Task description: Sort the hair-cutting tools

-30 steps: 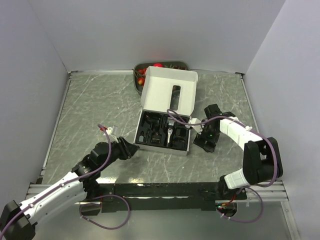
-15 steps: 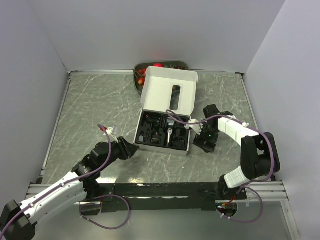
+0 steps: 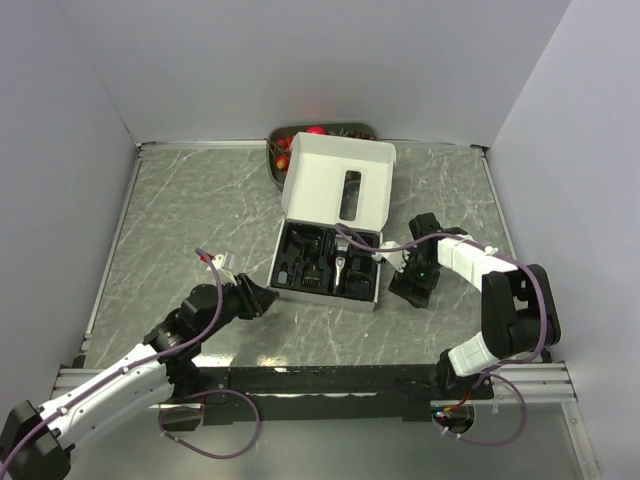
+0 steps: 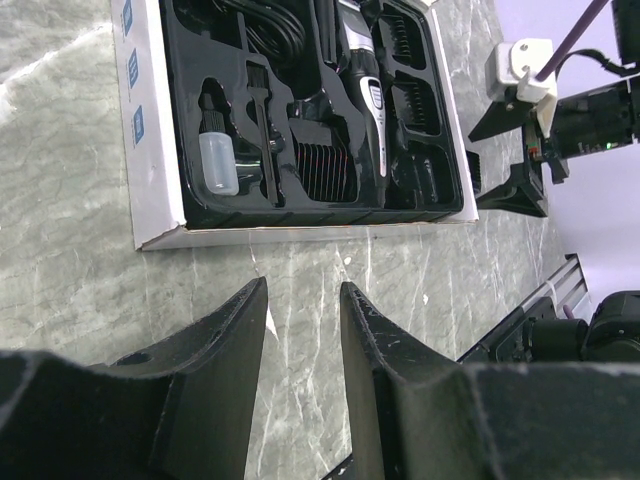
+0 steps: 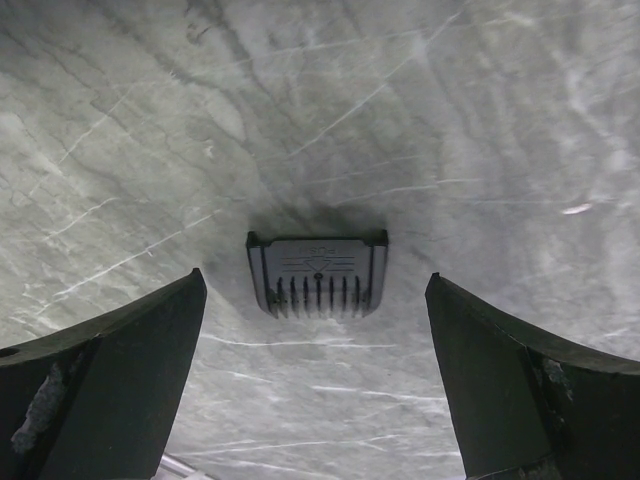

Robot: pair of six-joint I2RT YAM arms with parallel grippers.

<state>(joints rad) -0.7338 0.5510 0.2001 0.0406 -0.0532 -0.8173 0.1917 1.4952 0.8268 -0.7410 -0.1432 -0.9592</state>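
Lying centred under the wide-spread right gripper [image 3: 412, 284], comb guard [image 5: 317, 275]

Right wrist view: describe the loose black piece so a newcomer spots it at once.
Start at the open white box mid-table; just right of it the right gripper hovers, jaws wide. Between its fingers, on marbled tabletop, lies a small black comb guard; other guards sit nested in the box.

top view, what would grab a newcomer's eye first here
The open white box at the middle of the table, with a black-and-silver hair clipper inside. Just right of it, the right gripper hangs wide open over a lone black comb guard lying on the table. A tray of red fruit peeks out behind the box.
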